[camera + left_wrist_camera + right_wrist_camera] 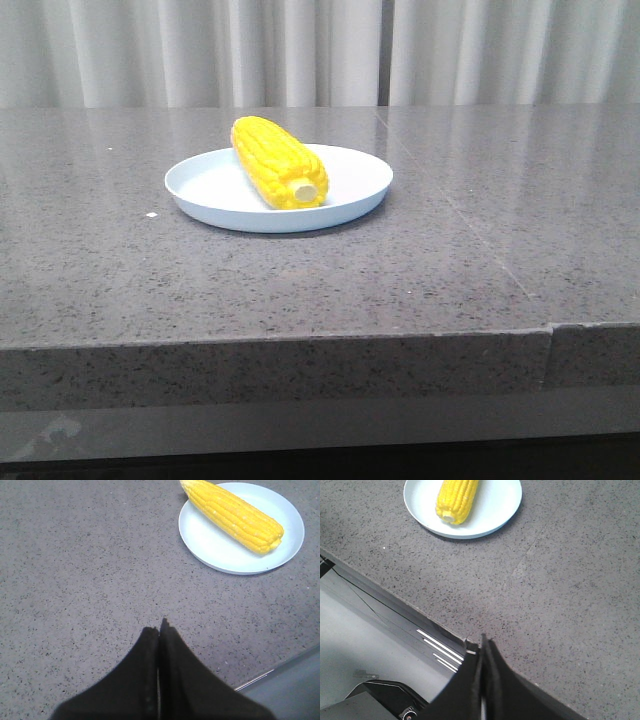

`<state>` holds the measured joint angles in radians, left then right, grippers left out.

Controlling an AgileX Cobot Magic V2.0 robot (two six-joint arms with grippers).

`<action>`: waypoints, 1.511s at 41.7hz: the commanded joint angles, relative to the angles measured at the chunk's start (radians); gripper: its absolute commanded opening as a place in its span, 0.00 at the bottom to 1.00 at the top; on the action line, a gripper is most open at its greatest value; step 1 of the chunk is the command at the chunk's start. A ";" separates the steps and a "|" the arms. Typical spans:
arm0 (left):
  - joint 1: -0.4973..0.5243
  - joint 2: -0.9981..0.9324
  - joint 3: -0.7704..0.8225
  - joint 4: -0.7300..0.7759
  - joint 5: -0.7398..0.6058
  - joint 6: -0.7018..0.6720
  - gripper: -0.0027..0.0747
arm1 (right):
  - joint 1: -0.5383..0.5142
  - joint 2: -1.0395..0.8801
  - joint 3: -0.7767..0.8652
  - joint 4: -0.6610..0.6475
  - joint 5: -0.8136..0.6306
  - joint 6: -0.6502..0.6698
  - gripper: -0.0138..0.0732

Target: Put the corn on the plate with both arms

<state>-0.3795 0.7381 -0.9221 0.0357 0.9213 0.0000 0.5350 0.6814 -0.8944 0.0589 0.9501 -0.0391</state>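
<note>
The yellow corn (277, 162) lies inside the pale blue-white plate (350, 185) on the grey stone table, its pale stub end toward the camera. It also shows in the left wrist view (235, 514) on the plate (205, 540), and in the right wrist view (457, 499) on the plate (500, 505). My left gripper (159, 626) is shut and empty, well away from the plate above bare table. My right gripper (483, 641) is shut and empty, over the table's front edge, far from the plate. Neither gripper shows in the front view.
The table's front edge (300, 335) runs across the front view, with a seam at the right (550, 330). A small white speck (151, 214) lies left of the plate. Curtains hang behind the table. Below the edge in the right wrist view is the robot's base (380, 695).
</note>
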 commanded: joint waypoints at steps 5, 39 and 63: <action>-0.007 -0.002 -0.026 0.003 -0.070 -0.008 0.01 | 0.000 -0.002 -0.027 -0.009 -0.064 -0.005 0.08; 0.267 -0.445 0.571 0.047 -0.789 -0.008 0.01 | 0.000 -0.002 -0.027 -0.009 -0.064 -0.005 0.08; 0.407 -0.718 0.871 0.038 -0.958 -0.008 0.01 | 0.000 -0.002 -0.027 -0.009 -0.064 -0.005 0.08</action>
<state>0.0254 0.0291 -0.0418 0.0807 0.0565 0.0000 0.5350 0.6814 -0.8944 0.0580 0.9501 -0.0391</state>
